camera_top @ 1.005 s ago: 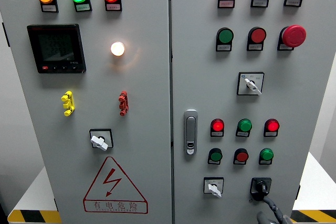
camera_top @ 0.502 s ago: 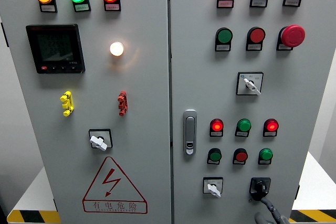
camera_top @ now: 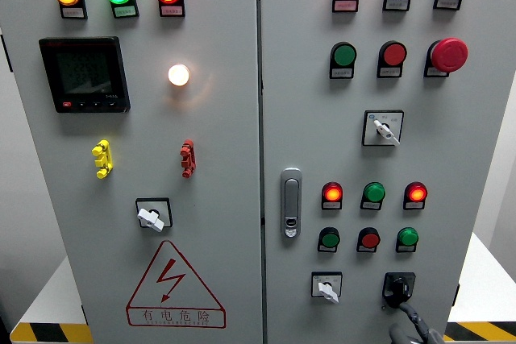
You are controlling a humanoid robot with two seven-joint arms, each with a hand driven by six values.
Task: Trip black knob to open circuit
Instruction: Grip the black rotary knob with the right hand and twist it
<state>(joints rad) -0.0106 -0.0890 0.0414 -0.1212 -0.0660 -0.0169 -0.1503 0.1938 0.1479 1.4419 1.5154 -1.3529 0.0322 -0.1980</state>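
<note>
The black knob (camera_top: 399, 286) sits in a black square plate at the lower right of the right cabinet door, its handle pointing roughly down-left. My right hand (camera_top: 411, 326) comes up from the bottom edge, grey and mostly cut off by the frame. Its uppermost part reaches the knob's lower edge, and whether it grips the knob is hidden. My left arm does not show.
A white-handled selector (camera_top: 326, 288) stands left of the knob. Red and green lamps and buttons (camera_top: 370, 239) sit above it. A door latch (camera_top: 291, 203) is near the seam. The left door carries a meter (camera_top: 85, 74), a lit lamp (camera_top: 178, 75) and a warning triangle (camera_top: 174, 286).
The whole panel has drifted a few pixels left in the picture. My right hand stays just under the black knob, and the knob's handle has not visibly turned.
</note>
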